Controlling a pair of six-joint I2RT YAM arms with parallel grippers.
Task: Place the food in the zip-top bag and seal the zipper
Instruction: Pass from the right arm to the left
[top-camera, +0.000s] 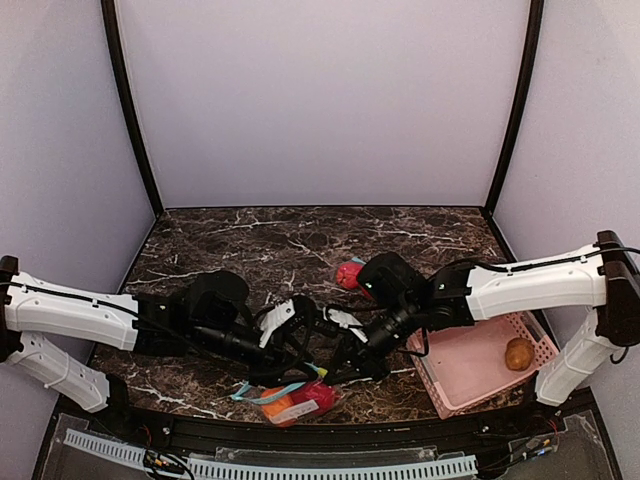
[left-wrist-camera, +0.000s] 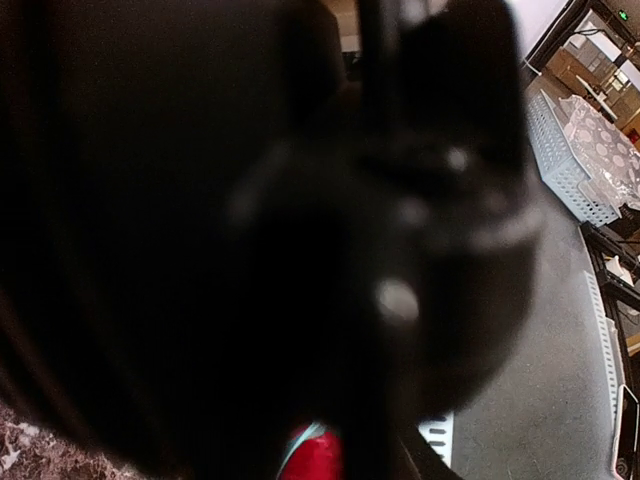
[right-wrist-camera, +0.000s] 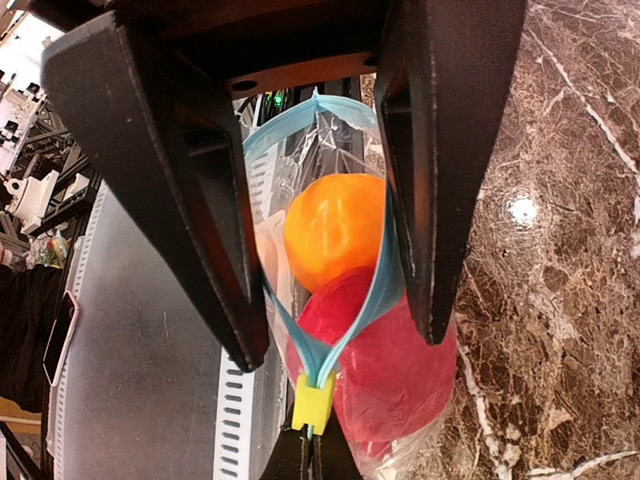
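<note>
- Dark marble table (top-camera: 230, 250), boxed in by plain lilac walls (top-camera: 320, 100); both arms meet at its near edge.
- The bag (right-wrist-camera: 330, 120) lies there, at the front lip of the table, mouth gaping. Inside show an orange fruit (right-wrist-camera: 335, 228) and a red fruit (right-wrist-camera: 395, 375) pressed together.
- A red fruit (top-camera: 348, 273) sits in a second blue-zippered bag on the table behind the grippers.
- Right gripper (right-wrist-camera: 342, 340): jaws spread wide, straddling the bag's mouth, gripping nothing. The blue zipper (right-wrist-camera: 370, 300) runs between them, with a yellow slider (right-wrist-camera: 312, 405) at its near end.
- Left gripper (top-camera: 298, 352): its wrist view is blocked by a dark blur, so I cannot tell whether it is open or closed.
- Handling, as I judge it: the film is thin, limp and slick and will buckle rather than push. The fruits look light, hard, glossy and apt to roll.
- Hold: pinch the stiffer zipper band or the slider, not the film.
- A pink basket (top-camera: 450, 390) at right holds a brown lump (top-camera: 518, 353).
</note>
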